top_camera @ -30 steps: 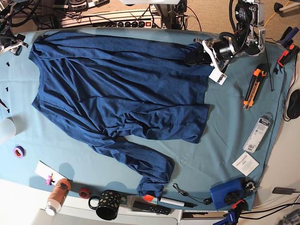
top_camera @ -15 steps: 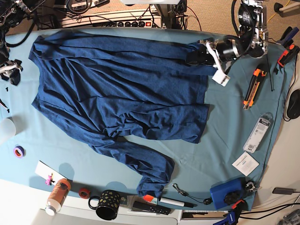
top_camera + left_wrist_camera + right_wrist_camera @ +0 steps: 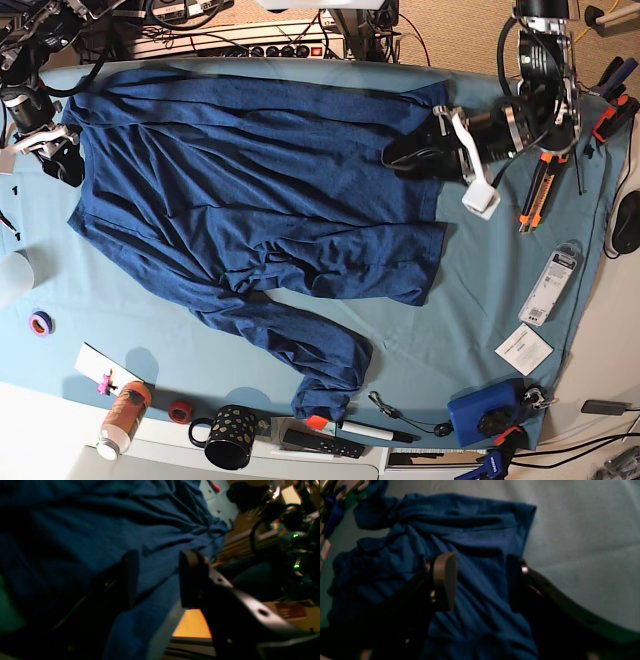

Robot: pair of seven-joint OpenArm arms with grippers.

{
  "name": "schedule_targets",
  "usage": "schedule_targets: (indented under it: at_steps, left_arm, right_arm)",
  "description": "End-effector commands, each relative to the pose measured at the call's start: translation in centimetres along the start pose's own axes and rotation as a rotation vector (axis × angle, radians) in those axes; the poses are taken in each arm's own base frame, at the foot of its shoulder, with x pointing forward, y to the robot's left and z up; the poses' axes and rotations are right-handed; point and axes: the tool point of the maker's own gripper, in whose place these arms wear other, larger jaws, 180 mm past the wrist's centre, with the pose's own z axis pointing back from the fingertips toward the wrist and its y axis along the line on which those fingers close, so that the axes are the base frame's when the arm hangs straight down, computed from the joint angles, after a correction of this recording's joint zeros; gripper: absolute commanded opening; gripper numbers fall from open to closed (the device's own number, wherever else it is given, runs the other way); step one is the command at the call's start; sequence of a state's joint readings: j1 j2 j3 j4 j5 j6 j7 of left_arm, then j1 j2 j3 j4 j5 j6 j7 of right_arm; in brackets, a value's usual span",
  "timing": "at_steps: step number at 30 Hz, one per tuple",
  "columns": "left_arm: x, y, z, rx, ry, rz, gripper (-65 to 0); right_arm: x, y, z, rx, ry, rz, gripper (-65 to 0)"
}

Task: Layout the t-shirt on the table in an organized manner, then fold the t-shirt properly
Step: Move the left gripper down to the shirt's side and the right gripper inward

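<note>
The dark navy t-shirt (image 3: 250, 190) lies spread and wrinkled across the teal table (image 3: 480, 300), one sleeve trailing toward the front edge. My left gripper (image 3: 395, 158) hovers over the shirt's right edge. In the left wrist view its jaws (image 3: 160, 580) stand open above the fabric (image 3: 100, 530), holding nothing. My right gripper (image 3: 66, 166) is at the shirt's left edge. In the right wrist view it (image 3: 480, 580) is open over a bunched part of the shirt (image 3: 470, 530), with bare table (image 3: 582, 530) beside it.
An orange utility knife (image 3: 540, 185), a white packet (image 3: 553, 283) and a paper card (image 3: 523, 349) lie at the right. Along the front edge sit a black mug (image 3: 230, 437), a bottle (image 3: 124, 418), a marker (image 3: 360, 430) and a blue box (image 3: 482, 412). A purple tape roll (image 3: 40, 323) lies front left.
The left gripper has opened, let go of the shirt's back right corner and shifted forward over the cloth. The right gripper has come in to the shirt's left edge.
</note>
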State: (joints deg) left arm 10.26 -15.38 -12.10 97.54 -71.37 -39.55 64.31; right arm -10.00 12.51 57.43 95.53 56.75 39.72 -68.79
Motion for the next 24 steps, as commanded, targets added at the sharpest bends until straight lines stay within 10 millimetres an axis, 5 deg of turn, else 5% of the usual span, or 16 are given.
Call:
schedule_targets:
  at_steps: [1,7,14,24]
  left_arm:
    - [2.1,-0.1,0.1,0.000,-0.045,-0.055,-37.5]
    - [6.2,2.4,-0.3,0.127,-0.074,-0.219,-37.5]
    - [11.1,5.6,-0.3,0.262,-0.135,-0.296,-37.5]
    - [11.0,14.1,-1.8,0.307,-0.106,-0.022,-37.5]
  right_arm:
    - [2.3,0.3,0.2,0.016,-0.065,0.032,-34.4]
    - [4.5,1.8,-1.5,0.052,-0.110,0.055,-34.4]
    - [3.4,5.7,-6.0,0.107,-0.004,0.197,-34.4]
    - [0.1,9.1,-9.1,0.148,0.132,0.358,-34.4]
